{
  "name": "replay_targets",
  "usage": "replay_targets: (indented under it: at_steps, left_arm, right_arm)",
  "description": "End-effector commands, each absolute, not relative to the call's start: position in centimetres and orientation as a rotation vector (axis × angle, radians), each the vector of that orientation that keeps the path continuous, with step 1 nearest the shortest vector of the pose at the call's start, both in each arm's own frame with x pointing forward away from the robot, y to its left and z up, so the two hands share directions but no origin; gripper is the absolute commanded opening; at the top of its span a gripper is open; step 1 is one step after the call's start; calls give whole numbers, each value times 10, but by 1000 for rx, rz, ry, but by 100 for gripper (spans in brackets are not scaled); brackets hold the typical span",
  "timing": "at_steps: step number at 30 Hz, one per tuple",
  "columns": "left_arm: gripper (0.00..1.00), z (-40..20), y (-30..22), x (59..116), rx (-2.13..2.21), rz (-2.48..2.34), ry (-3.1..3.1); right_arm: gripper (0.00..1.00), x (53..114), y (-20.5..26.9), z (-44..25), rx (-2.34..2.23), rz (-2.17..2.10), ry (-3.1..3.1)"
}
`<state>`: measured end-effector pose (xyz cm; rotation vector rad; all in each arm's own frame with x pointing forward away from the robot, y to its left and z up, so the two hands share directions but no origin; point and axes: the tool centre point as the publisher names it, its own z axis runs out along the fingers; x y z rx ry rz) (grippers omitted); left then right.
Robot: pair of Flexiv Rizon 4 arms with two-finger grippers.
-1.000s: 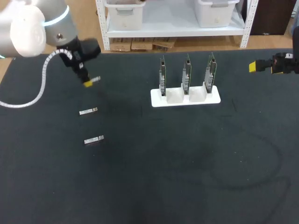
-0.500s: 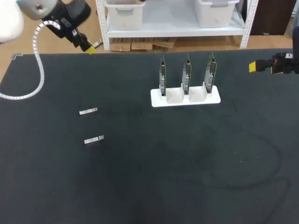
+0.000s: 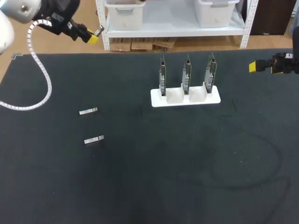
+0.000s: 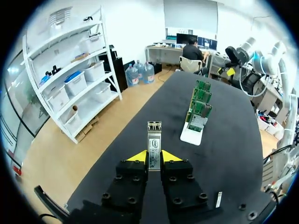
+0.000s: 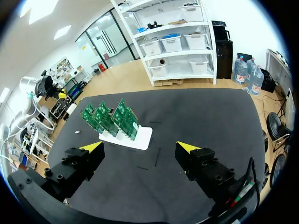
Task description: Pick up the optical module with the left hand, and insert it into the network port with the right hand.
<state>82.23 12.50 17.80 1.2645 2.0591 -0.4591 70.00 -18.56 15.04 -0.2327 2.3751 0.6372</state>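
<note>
Our left gripper clamps the optical module by its rear, so the front end juts out free, probably for a handover. It is held high, far left of the white stand. Our right gripper hangs spread and empty right of the stand, whose upright cards likely carry the ports. Two spare modules lie on the dark table left of the stand.

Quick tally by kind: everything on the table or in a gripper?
modules: 3, one held in the left gripper, two lying on the table
circuit boards: 3, upright in the stand
white stand: 1
total: 7
</note>
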Motion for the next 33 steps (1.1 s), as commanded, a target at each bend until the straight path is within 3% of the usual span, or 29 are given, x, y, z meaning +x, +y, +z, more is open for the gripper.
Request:
replay_targets:
  at_steps: [1, 10, 33]
  left_arm:
    - [0, 176, 127, 818, 1239, -480, 2016]
    - [0, 176, 125, 817, 1249, -483, 2003]
    - [0, 195, 30, 803, 1328, -750, 1783]
  right_arm:
    - [100, 700, -185, 151, -230, 633, 2376]
    - [100, 700, -185, 151, -230, 633, 2376]
    - [100, 700, -185, 151, -230, 633, 2376]
